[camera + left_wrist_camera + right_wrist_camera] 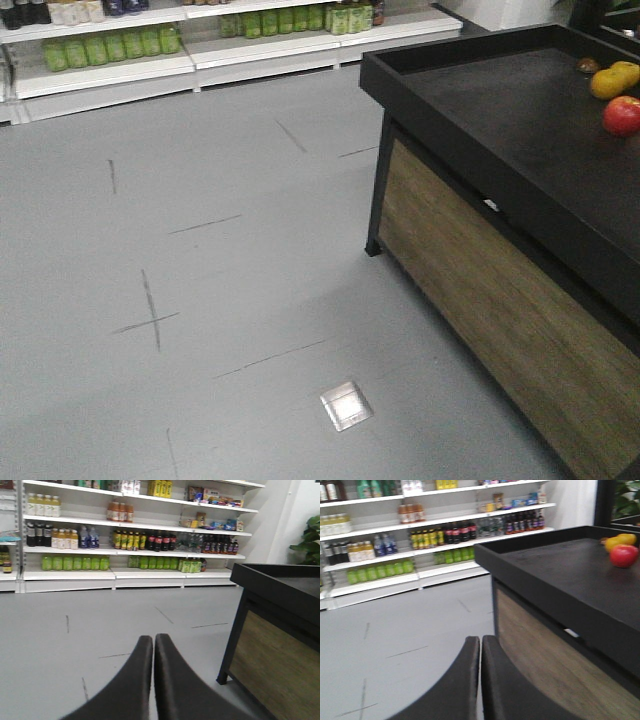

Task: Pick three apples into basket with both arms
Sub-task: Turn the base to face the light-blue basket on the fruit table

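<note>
i see one apple (622, 115) on the black bench (500, 120), well along the top from its near corner and just beside yellow fruit (613, 80). the darker fruit (588, 65) behind may be another apple, but it's too blurred to say. no basket is in view. the left gripper (153, 639) and right gripper (480, 640) hang over the floor, fingers pressed together on nothing. the apple looks firm, smooth and likely to roll, so i'd pinch it gently across its widest part.
</note>
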